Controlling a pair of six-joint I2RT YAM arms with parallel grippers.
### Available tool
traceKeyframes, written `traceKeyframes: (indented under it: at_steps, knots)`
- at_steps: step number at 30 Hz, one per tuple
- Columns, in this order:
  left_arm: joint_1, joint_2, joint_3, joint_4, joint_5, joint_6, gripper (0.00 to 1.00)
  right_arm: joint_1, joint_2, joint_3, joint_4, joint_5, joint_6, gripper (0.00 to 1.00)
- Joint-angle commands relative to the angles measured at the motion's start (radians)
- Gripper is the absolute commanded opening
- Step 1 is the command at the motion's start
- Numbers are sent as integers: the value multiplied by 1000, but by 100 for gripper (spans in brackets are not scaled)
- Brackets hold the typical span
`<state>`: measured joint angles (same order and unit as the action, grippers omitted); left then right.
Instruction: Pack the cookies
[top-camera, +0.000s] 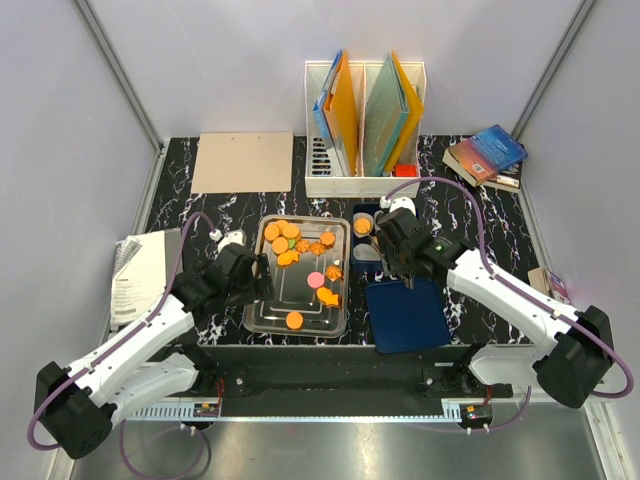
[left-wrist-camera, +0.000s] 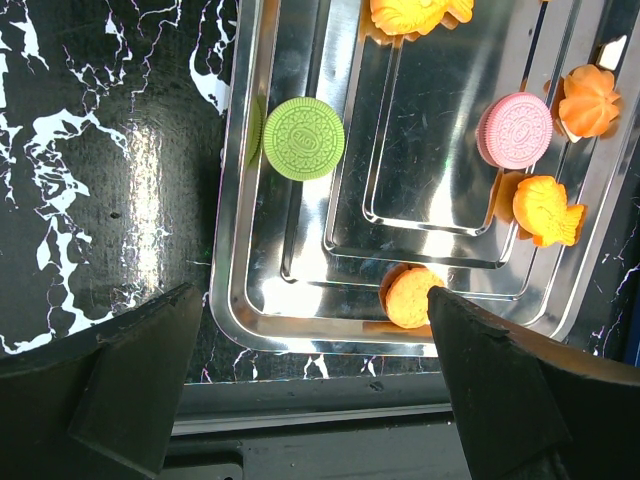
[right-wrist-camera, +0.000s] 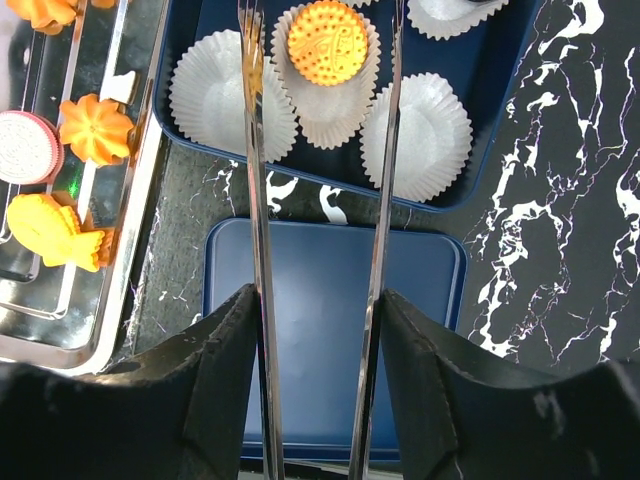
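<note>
The right gripper (right-wrist-camera: 322, 15) had its thin blades spread, flanking a round cookie (right-wrist-camera: 327, 42) that lay in a paper cup (right-wrist-camera: 320, 105) inside the blue box (right-wrist-camera: 500, 100). On withdrawal, a blade could snag the pleated cup and tip it. The remaining cookies (top-camera: 290, 240) lay in the steel tray (left-wrist-camera: 300, 250). The left gripper (left-wrist-camera: 312, 293) hung wide open above the tray edge; a finger could strike the rim.

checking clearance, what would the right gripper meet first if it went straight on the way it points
Most likely the orange cookie in the middle paper cup straight ahead, though depth is unclear.
</note>
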<state>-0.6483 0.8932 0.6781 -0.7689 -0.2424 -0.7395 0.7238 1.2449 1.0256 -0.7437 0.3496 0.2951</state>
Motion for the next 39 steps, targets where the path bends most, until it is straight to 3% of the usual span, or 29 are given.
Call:
traceKeyframes:
  at_steps: [1,6,14,20,39]
  knots:
    - [-5,-5,17,20,-28,-6,99,-7,-44,39,29,3,2,55]
    - [-5,-2,18,19,-29,-6,99,6,-99,89,-11,-132,53,49]
    - [-4,-13,20,19,-32,-9,99,333,-49,157,-59,-54,133,48]
    - [-5,-45,21,2,-47,-21,99,472,83,157,-23,-44,160,52]
    - [-5,-43,20,2,-35,-20,99,502,232,125,24,5,165,59]
